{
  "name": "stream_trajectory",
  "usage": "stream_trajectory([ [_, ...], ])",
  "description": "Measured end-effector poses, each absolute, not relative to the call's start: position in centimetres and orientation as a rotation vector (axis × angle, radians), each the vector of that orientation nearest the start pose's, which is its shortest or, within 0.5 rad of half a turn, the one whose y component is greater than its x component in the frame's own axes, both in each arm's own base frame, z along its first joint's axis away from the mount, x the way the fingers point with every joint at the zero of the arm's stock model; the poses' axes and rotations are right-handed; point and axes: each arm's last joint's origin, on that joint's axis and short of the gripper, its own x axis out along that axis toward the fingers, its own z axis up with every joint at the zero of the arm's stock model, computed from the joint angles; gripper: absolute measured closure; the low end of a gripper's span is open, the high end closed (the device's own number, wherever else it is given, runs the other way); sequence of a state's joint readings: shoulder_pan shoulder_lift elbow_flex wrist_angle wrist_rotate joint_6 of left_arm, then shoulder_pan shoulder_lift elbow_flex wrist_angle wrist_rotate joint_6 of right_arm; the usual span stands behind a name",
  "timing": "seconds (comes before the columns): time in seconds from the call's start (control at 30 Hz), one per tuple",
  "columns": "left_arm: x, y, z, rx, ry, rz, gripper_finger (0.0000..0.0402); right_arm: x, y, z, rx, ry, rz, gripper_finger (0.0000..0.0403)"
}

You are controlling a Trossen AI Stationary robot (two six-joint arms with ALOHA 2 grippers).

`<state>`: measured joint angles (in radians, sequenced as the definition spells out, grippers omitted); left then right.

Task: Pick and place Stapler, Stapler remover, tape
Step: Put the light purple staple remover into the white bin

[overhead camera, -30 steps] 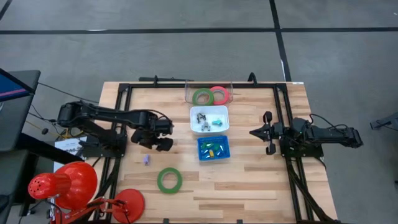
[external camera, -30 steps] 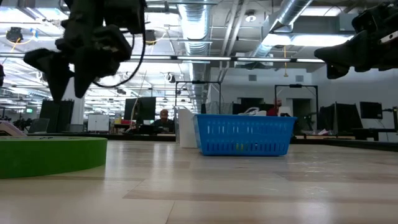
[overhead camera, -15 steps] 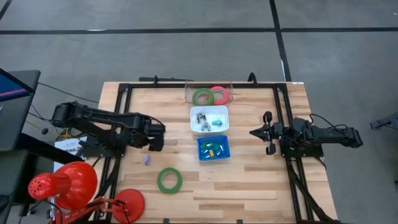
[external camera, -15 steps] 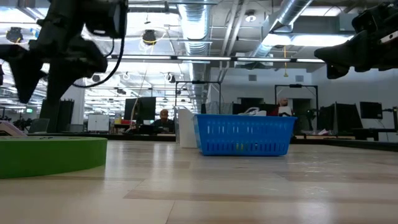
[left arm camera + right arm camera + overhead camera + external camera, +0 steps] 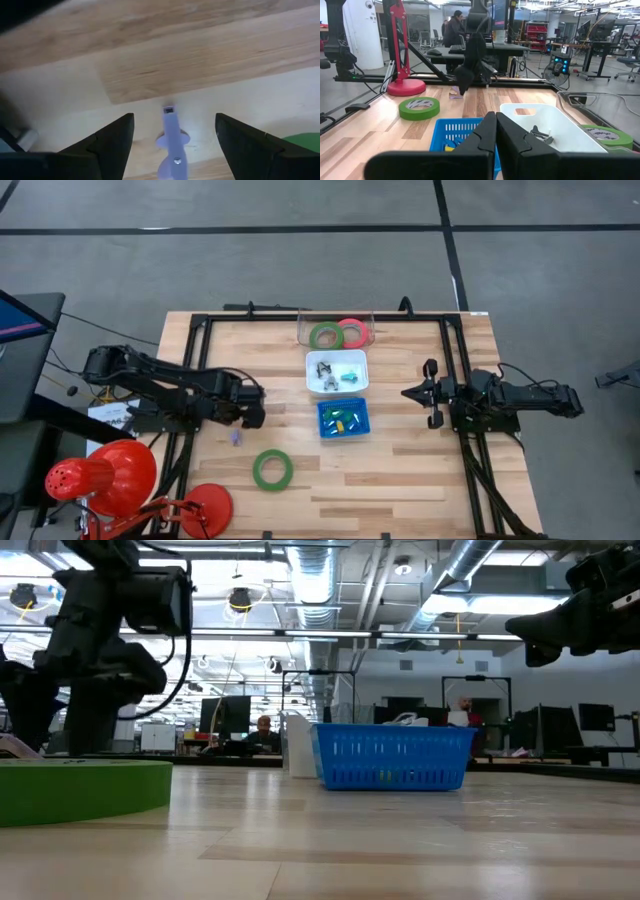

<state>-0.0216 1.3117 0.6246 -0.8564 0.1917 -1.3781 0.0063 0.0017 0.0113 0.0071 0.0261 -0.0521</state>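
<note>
The left gripper hangs low over the table near its left edge, jaws spread wide and empty, straddling a small lilac staple remover that lies flat on the wood just below it. In the left wrist view the remover sits between the two dark fingers, lengthwise to them, touching neither.

It looks light, rigid plastic with a smooth skin and a pivot rivet. I judge it will slide or spin if one finger meets it first, so the grip should close evenly across the narrow body near the rivet, not at the thin tip.

A green tape ring lies toward the table's front edge, near the remover. Two more tape rings, green and pink-red, sit in a clear tray at the back edge.

The right gripper waits closed and empty at the right side.
</note>
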Motion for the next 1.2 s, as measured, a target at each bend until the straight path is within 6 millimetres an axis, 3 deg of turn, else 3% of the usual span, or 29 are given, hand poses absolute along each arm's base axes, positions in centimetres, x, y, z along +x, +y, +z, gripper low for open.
stream_trajectory([
  [0.4, 17.77, -1.42, 14.61, -1.203, 1.45, 0.876, 0.0142, 9.71, -0.02, 16.79, -0.052, -0.016, -0.02, 0.0402],
  [0.8, 17.76, -1.78, 14.62, -1.185, 1.464, 0.852, 0.0251, 9.71, -0.02, 16.79, -0.052, -0.016, -0.021, 0.0402],
  [1.2, 17.9, -1.79, 14.61, -1.079, 1.458, 0.776, 0.0326, 9.71, -0.02, 16.79, -0.052, -0.016, -0.021, 0.0402],
])
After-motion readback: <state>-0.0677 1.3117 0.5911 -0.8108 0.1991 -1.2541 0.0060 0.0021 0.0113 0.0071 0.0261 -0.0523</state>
